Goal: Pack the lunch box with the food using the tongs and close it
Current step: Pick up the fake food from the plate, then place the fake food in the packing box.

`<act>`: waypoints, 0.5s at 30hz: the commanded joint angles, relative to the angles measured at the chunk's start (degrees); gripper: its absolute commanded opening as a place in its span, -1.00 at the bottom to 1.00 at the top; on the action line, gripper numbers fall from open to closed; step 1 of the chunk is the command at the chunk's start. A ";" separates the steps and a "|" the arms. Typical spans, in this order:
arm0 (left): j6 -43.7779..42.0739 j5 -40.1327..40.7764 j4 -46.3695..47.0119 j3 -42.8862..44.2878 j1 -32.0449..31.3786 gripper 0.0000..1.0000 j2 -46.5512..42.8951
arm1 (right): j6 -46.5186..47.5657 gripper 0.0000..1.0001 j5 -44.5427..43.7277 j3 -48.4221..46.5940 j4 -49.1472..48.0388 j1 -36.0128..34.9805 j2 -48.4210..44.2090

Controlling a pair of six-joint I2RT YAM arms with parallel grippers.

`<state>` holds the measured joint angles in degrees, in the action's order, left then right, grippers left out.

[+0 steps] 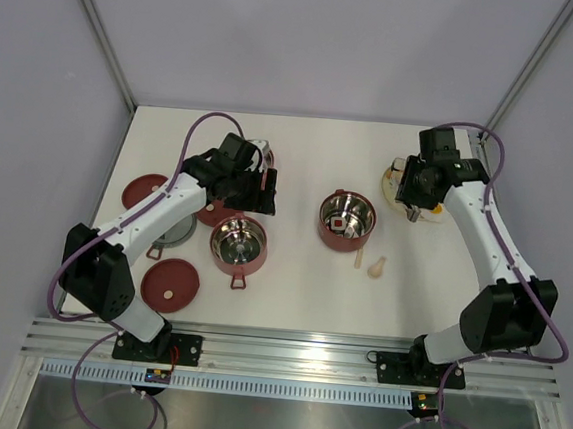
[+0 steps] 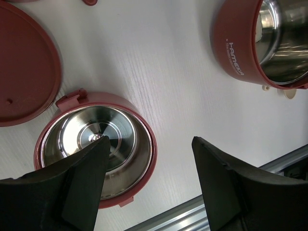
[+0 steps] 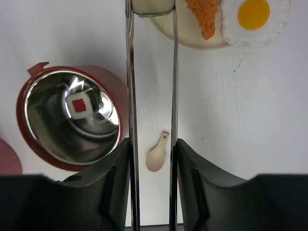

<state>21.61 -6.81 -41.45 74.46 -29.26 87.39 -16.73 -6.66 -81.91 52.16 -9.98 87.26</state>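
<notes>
Leftmost, black left gripper spread wide and empty, hovering over bare dark-red steel-lined bowl at centre-left. Centre, second dark-red bowl holding one white-and-red cube. Right, black right gripper squeezing slim silver tongs, tips pinching pale block at cream plate, upper frame.

Three dark-red bowls — three red lids — one tongs, one plate.
</notes>
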 commanded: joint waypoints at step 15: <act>1.16 2.24 1.64 1.66 -0.27 0.45 -1.88 | -7.79 -0.37 0.85 -0.63 9.54 -17.88 -14.93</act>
<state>22.15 -5.58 -41.45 74.48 -29.30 87.26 -21.98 -4.93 -82.56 60.73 -25.98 73.06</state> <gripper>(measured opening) 0.728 0.458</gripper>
